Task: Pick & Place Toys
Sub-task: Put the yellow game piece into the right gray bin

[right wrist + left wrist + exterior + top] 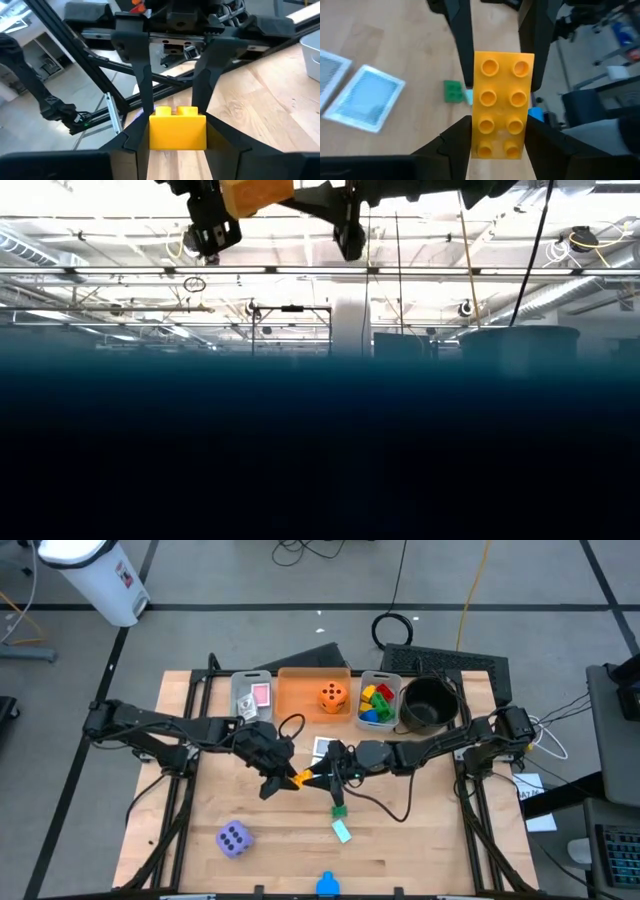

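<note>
Both grippers meet above the middle of the wooden table (420,850), on one yellow eight-stud brick (501,103) held in the air between them. In the left wrist view the left gripper (497,142) has its two fingers pressed against the brick's long sides at its near end, and the right gripper (496,75) has its fingers flanking the far end. In the right wrist view the right gripper's own fingers sit flush on both sides of the brick's short end (so both claws are clamped on the same brick, mid handover).

Relative to that brick, in the high view:
- small green brick (339,810) on the table just toward the front edge, a pale teal card (343,831) right beside it, further front
- purple die (234,838) well off toward the front-left
- blue brick (327,886) at the front edge
- white-bordered picture card (322,748) just behind the brick, partly under the right arm
- row of containers along the back edge: grey bin (236,688) with a pink-backed card (260,695), orange bin (300,700) holding the orange die (333,695), second grey bin (391,677) with mixed red, yellow, green and blue bricks (376,704), black round bowl (428,705) at the right end.

The low view shows only the brick and both claws at its top edge.
</note>
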